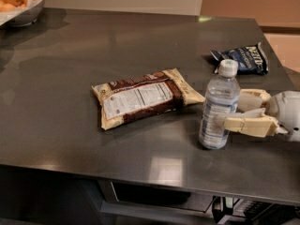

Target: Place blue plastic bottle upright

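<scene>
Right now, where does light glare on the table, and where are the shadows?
Camera view: a pale square glare lies on the table near its front edge, left of the bottle; a small greenish glint sits at the far edge; dark shade spreads below the bowl, top left; the gripper, at the right, grips the bottle.

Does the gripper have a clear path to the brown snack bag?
Likely not: the gripper sits at the upright blue plastic bottle, which stands between it and the brown snack bag.
</scene>
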`<state>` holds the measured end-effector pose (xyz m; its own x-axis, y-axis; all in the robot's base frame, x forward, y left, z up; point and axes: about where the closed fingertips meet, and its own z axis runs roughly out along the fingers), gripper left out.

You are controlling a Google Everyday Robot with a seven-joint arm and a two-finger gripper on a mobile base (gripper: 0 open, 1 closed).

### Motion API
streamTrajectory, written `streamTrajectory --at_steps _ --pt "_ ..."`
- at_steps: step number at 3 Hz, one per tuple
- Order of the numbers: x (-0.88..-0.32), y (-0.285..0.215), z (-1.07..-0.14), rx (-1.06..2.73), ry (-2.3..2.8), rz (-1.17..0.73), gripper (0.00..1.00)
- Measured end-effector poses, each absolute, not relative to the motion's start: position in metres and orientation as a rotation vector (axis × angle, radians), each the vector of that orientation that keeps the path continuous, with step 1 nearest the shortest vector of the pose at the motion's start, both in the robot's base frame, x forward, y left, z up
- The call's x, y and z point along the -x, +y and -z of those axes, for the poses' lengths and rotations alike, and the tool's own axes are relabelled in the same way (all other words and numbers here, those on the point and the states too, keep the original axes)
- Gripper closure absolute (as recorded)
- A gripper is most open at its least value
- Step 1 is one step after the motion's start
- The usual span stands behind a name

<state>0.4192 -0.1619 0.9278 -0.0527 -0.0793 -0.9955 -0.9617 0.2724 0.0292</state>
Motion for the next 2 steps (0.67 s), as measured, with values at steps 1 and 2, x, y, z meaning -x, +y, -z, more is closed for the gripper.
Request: streamTrajectory --at_steps 1,2 --pt "-0.4243 -0.1580 -0.9227 1.065 1.381 -0.942 1.00" --pt "-0.4280 -0.1568 -0.9175 1.046 1.370 -0.913 0.84"
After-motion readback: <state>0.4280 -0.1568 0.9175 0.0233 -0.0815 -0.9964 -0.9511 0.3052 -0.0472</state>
